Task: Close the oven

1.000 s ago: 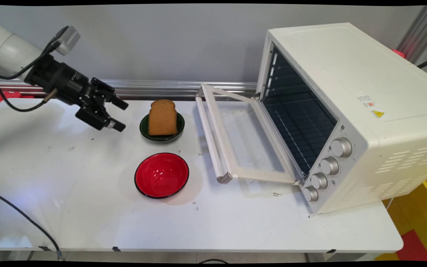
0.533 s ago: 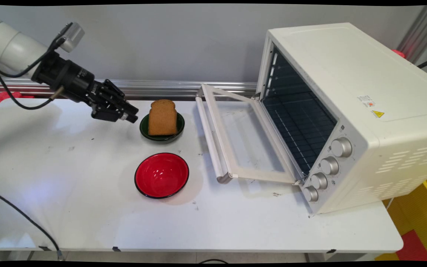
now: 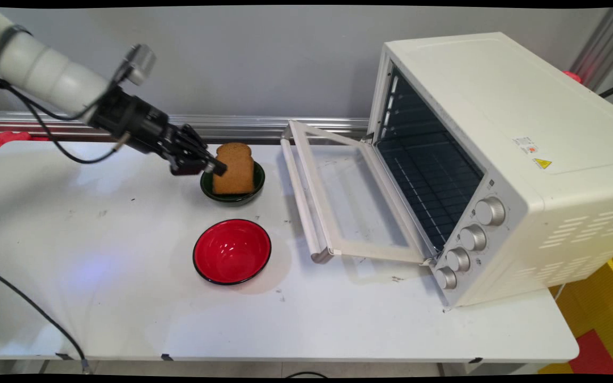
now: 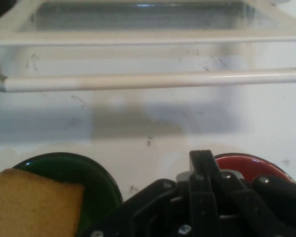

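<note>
A brown slice of bread (image 3: 234, 169) lies in a small dark green bowl (image 3: 232, 198) at the table's back middle. My black gripper (image 3: 219, 168) reaches in from the left and its tip is at the slice's left edge, over the bowl's rim; whether it touches is unclear. The fingers are shut together with nothing between them. In the hand view the gripper (image 4: 203, 159) rises from the bottom as one closed tip, with the bread (image 4: 34, 202) and the green bowl (image 4: 91, 173) at lower left.
An empty red bowl (image 3: 232, 251) sits in front of the green one, also the red bowl (image 4: 254, 165) in the hand view. A white toaster oven (image 3: 498, 159) stands at right, its glass door (image 3: 349, 197) folded down, with the door handle (image 4: 148, 81) ahead of the hand.
The gripper went from open to shut, turned, and travelled right from the table's left side up to the bread's left edge. Bowls, bread and oven stayed put.
</note>
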`<state>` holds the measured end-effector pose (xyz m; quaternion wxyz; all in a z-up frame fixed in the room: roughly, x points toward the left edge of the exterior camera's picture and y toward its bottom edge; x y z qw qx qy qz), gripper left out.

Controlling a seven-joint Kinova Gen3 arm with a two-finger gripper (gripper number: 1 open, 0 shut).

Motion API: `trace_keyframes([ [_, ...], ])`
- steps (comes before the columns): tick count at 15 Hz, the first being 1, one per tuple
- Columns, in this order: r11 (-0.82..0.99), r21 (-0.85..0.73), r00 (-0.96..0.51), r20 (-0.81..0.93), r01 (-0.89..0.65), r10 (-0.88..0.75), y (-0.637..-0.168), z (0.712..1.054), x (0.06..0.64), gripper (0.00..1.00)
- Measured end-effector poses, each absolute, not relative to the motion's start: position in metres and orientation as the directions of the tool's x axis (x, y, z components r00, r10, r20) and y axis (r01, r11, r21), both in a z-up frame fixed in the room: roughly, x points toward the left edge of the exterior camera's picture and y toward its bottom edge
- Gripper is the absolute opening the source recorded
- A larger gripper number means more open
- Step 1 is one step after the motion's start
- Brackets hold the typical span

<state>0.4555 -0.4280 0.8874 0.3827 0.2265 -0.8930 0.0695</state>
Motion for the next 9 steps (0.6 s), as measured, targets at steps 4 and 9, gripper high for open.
trace_keyframes([
  [4,0.898,0.055,-0.611,0.715,-0.436,-0.340,-0.439,0.855,0.434,0.00],
  [9,0.908,0.054,-0.613,0.721,-0.415,-0.323,-0.453,0.809,0.406,0.00],
])
